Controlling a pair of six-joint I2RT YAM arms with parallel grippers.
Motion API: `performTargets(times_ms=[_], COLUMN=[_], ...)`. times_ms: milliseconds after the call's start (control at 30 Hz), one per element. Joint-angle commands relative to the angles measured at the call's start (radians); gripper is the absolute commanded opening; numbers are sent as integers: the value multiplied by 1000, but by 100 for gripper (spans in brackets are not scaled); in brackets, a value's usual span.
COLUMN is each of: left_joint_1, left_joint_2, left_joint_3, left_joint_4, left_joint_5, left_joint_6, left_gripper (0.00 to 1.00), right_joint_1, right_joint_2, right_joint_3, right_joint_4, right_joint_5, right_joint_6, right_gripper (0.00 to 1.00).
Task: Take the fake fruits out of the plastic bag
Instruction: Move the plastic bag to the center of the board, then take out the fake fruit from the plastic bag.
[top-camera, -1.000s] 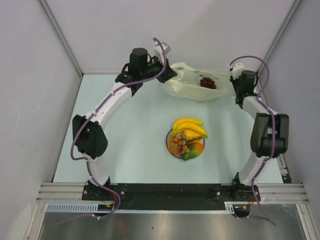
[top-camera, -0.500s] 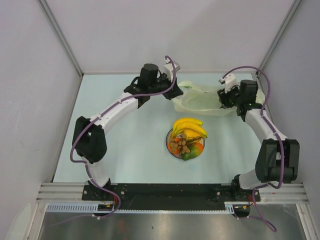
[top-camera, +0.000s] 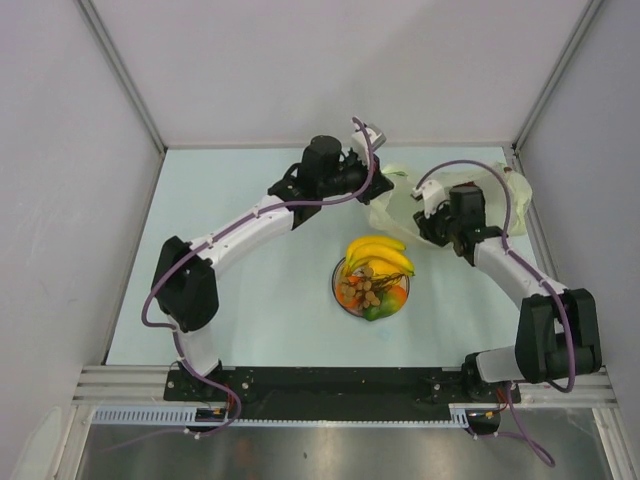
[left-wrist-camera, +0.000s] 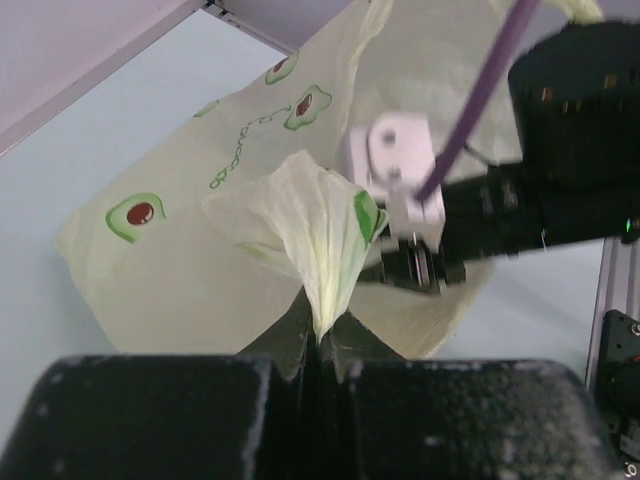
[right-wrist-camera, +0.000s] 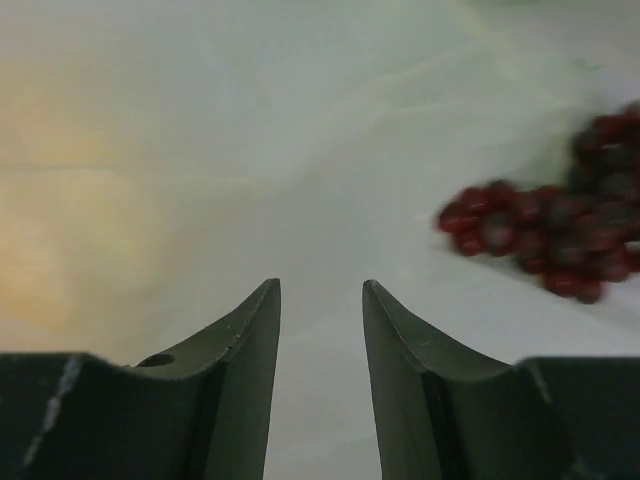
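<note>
Behind the plate (top-camera: 336, 290), the left gripper (left-wrist-camera: 318, 335) was clamped tight on a gathered fold of the plastic bag (left-wrist-camera: 200, 260). Behind the plate's right side, the right gripper (right-wrist-camera: 320, 290) stood inside the bag, jaws partly parted and holding nothing, near the grape bunch (right-wrist-camera: 545, 240).

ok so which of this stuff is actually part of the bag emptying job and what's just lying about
Part of the job: plastic bag, pinched by the left gripper; grape bunch inside it, ahead of the open right gripper; banana bunch and brown cluster, already on the plate.
Just there: plate; table.
</note>
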Motion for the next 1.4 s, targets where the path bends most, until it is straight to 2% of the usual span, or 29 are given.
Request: performTargets(times_ms=[0,33,133,267,400,567,767,1133,1367], left_joint_1=[-5,-7,-7,-9,-27,-58,-88,-94,-91], left_joint_2=[-3,-3,-3,3,7,1,-6,3,-41], left_joint_3=[47,47,45,61,78,62,35,45,24], left_joint_4=[39,36,36,45,36,24,18,16,-17], left_joint_5=[-26,-28,-29,-42,-42,-39,-39,-25,12], left_joint_6=[-26,-22,-35,-61,-43,-22,-8,-25,4], left_gripper=[1,1,1,1,0,0,0,0,0], right_joint_1=[23,9,-41,-75,-104,-104,-100,-107,-93], right_joint_2=[-16,6,119,214,282,357,466,558,607], right_joint_3=[-42,-21,107,171,229,277,344,484,548], right_joint_4=[-10,50,76,150,247,368,478,415,345], right_joint_5=[23,29,23,29,57,132,215,298,296], right_joint_6=[30,35,38,-48,-50,-40,-77,-83,-103], right_gripper=[43,43,42,42,45,55,61,63,65])
